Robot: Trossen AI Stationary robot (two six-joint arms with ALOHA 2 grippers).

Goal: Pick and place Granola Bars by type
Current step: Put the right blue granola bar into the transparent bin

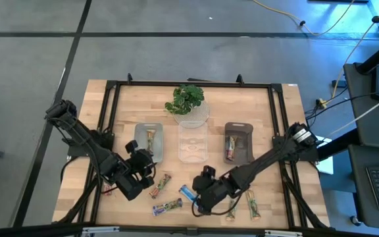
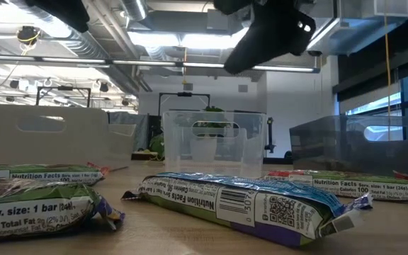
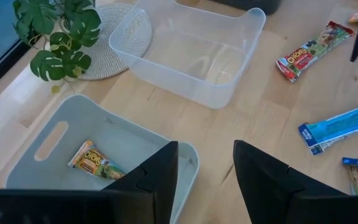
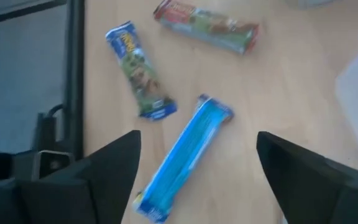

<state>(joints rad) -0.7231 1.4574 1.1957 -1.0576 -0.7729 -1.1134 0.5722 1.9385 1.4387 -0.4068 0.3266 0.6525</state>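
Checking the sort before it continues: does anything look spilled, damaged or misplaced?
Nothing stands out. Wrapped granola bars lie loose at odd angles on the wooden table, unsorted rather than spilled. The clear plastic bin sits upright and empty; the pale bin holds one bar.

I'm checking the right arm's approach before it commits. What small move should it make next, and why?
Probably lower the right gripper straight down over the blue bar and then close. Its jaws stand wide open with nothing between them, and the bar lies loose on the table in line with the gap, apart from the neighbouring blue-green bar and the red-green bar.
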